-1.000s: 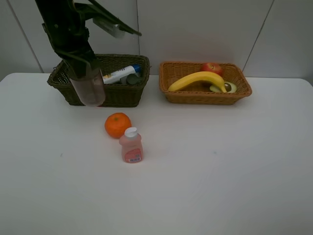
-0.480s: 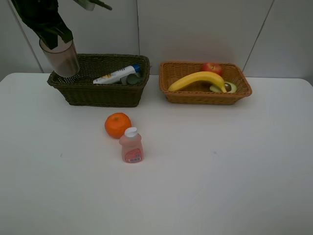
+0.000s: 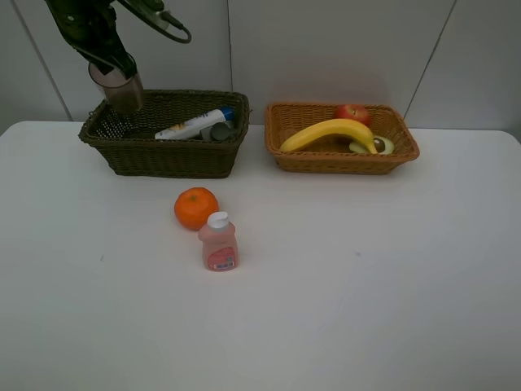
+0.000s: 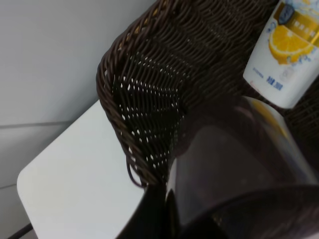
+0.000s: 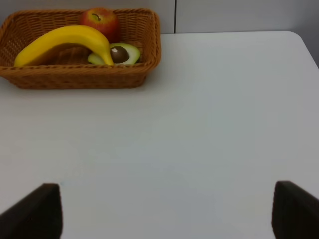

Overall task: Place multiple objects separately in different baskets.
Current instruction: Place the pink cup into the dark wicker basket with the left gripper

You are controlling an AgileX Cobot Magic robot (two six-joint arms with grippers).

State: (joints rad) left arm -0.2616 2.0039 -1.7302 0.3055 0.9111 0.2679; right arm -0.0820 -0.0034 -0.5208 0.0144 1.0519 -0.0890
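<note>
My left gripper [image 3: 108,67] is shut on the translucent pinkish cup [image 3: 119,90] and holds it over the far left corner of the dark basket [image 3: 163,155]. In the left wrist view the cup [image 4: 234,164] hangs just above that basket's woven wall [image 4: 149,99]. Inside the basket lie the white blue-capped tube [image 3: 195,124] and the dark green bottle [image 3: 218,130]. In front of the basket, the orange [image 3: 196,208] and the small pink bottle [image 3: 218,242] stand on the table. The tan basket [image 3: 326,161] holds the banana [image 3: 330,133], red apple [image 3: 352,112] and avocado half [image 3: 376,145]. My right gripper [image 5: 169,214] is open over bare table.
The white table [image 3: 366,285] meets a pale wall behind both baskets. In the right wrist view the tan basket [image 5: 79,79] lies ahead of the gripper and the table's right edge [image 5: 306,47] shows beyond it.
My left arm carried the cup from in front of the dark basket up and to the left. It then came in over the basket's far left corner.
</note>
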